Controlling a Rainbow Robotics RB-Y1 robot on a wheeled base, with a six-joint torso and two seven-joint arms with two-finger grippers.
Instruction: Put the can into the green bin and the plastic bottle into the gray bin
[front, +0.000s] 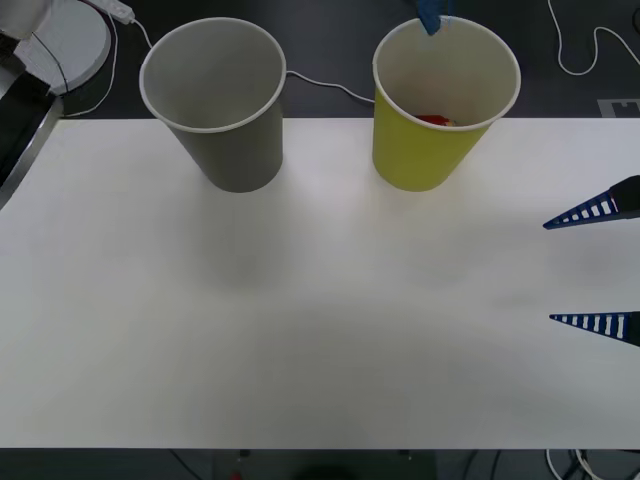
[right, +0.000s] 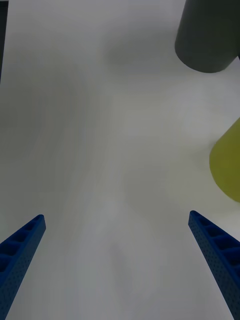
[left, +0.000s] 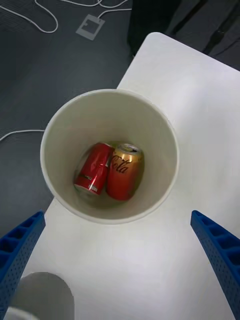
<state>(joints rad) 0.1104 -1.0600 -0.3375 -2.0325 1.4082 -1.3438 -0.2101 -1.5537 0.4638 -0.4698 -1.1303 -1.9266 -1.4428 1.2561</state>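
The green bin (front: 425, 160) stands at the back right of the white table, the gray bin (front: 235, 150) at the back left. In the left wrist view the can (left: 124, 170), red with a gold top, lies on the green bin's (left: 50, 130) floor beside a second, all-red can (left: 93, 167). A red patch of a can (front: 432, 120) shows inside the bin from the front. My left gripper (left: 117, 215) hangs open above that bin, one blue finger (front: 430, 15) showing over its far rim. My right gripper (front: 548, 272) stands open over the table's right side. The plastic bottle is out of view.
The table (front: 300, 330) ends just behind both bins, with dark floor and white cables (front: 320, 82) beyond. A white round base (front: 70, 40) sits at the back left. From the right wrist, the gray bin (right: 205, 35) and green bin (right: 227, 165) stand ahead.
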